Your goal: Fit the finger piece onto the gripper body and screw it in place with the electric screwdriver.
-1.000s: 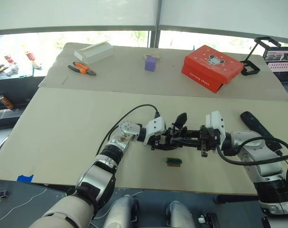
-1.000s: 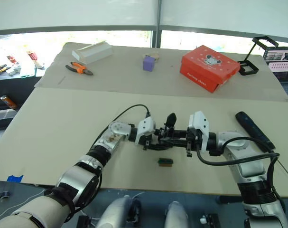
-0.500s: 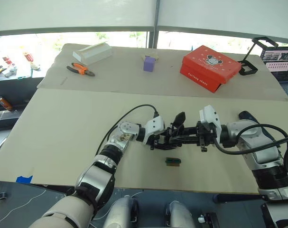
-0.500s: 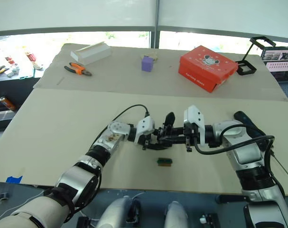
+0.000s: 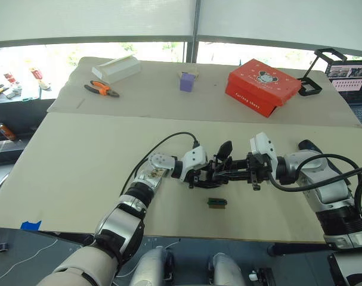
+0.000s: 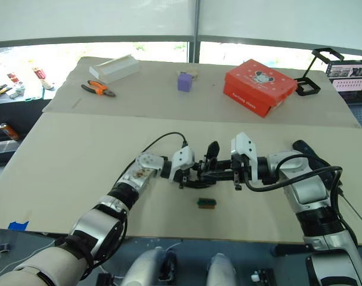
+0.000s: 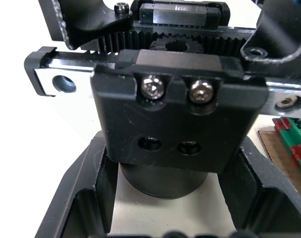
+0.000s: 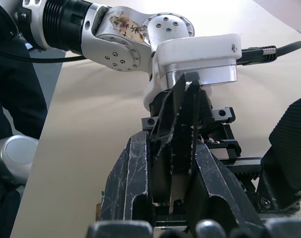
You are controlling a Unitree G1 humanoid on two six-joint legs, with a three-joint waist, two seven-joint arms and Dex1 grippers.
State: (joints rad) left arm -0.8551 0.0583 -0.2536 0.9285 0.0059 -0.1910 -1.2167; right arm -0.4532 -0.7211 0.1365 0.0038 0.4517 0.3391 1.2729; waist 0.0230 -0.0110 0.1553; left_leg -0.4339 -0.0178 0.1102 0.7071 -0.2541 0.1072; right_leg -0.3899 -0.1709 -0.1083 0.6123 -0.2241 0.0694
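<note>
A wide beige table point(image 5: 79, 155) seen from above, with a second table pushed against its far edge. On the far table, from the left: a white box point(image 5: 117, 65), orange-handled pliers point(image 5: 102, 89) in front of it, a small purple box point(image 5: 187, 81) near the middle, a red box point(image 5: 262, 85) further right, and a black stand point(image 5: 318, 74) at the far right beside a laptop screen point(image 5: 349, 76). On the near table, the two robot arms meet near the centre. The left gripper point(image 5: 206, 176) reaches in from the left, with a black cable looping behind it; its two fingers are closed around the rounded base of the gripper body point(image 7: 176, 129), a chunky black block with a toothed rail and two silver screws on its face. One black pointed finger of that block sticks up between the two arms. The right gripper point(image 8: 171, 163) comes in from the right and meets the block head-on; its two fingers are nearly closed, pinching the finger piece point(image 8: 186, 121), a flat black wedge, which they hold against the top of the block. Just in front of the meeting grippers, a small green-brown block point(image 5: 217, 202) lies loose on the table. At the far right, behind the right arm, the black electric screwdriver point(image 5: 306, 145) lies on the table, mostly hidden by the arm.
</note>
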